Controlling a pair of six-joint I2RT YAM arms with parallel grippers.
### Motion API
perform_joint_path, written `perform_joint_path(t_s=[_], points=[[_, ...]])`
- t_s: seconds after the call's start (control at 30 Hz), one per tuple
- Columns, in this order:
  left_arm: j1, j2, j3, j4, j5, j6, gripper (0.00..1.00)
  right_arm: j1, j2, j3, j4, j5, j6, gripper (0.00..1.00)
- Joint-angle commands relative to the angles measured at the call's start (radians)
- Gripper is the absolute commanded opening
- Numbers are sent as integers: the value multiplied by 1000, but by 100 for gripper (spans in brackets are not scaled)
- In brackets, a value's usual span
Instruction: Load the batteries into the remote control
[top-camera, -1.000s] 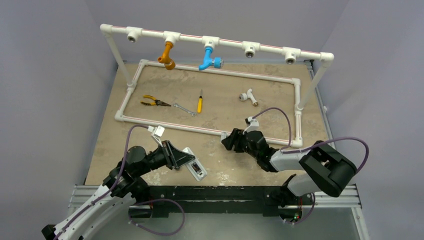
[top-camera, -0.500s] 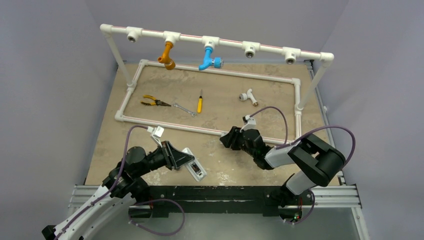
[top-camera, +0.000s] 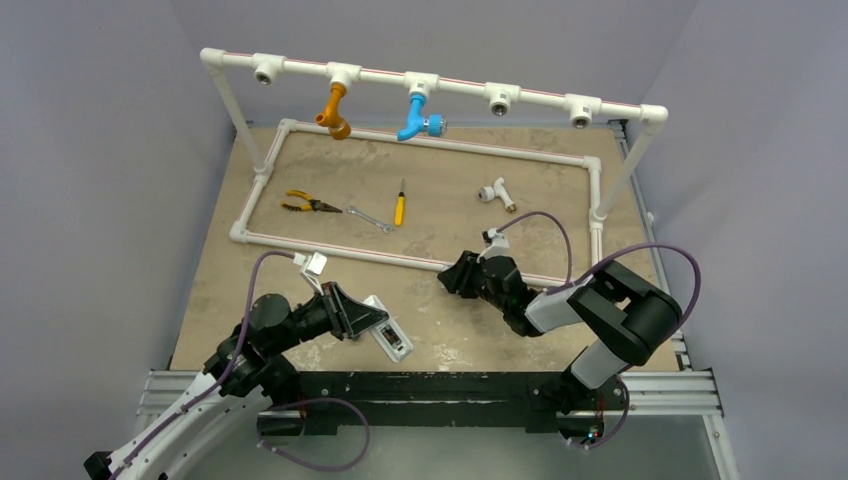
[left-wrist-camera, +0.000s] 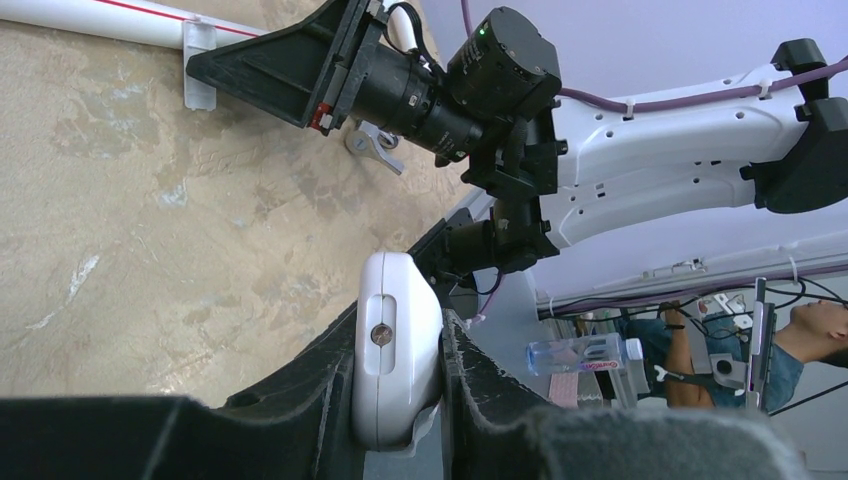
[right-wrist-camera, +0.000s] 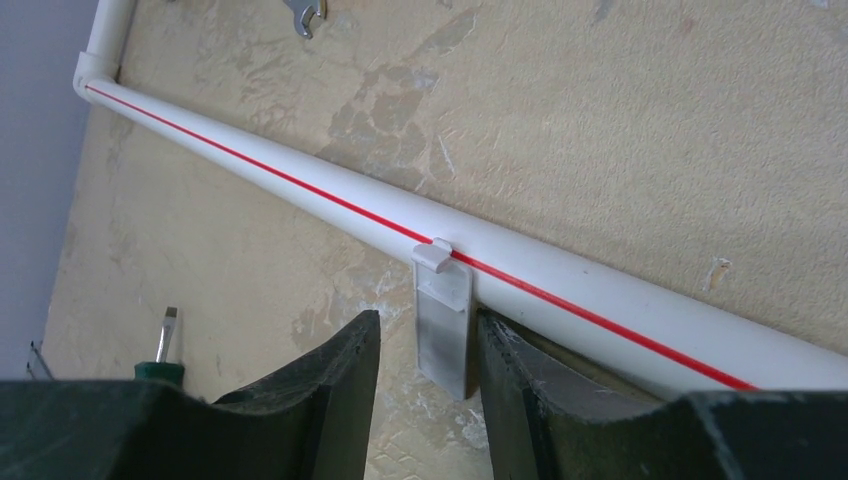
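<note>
The white remote control is clamped on its edge in my left gripper, held up over the near left of the table, its dark back bay facing up. In the left wrist view both pads press the remote control's sides, with my left gripper shut on it. My right gripper sits at the near rail of the white pipe frame. Its jaws straddle a small flat white cover leaning on the pipe; the right finger touches it, and a gap stays on the left. Batteries show in the remote's open bay.
Inside the pipe frame lie yellow pliers, a wrench, a yellow-handled screwdriver and a white pipe tee. Orange and blue taps hang from the overhead pipe. A green-handled screwdriver lies left of my right jaws.
My right gripper has crept a little left and toward the pipe rail, and its jaws have narrowed. The left arm and the remote have stayed put.
</note>
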Motion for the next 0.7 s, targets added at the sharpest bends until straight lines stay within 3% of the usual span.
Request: perform_joint_path(t_s=[0.0, 0.67], points=[[5, -10, 35, 22, -6, 9, 0, 0, 45, -3, -103, 0, -1, 40], [5, -10, 44, 19, -3, 15, 0, 0, -38, 12, -132, -49, -119, 5]])
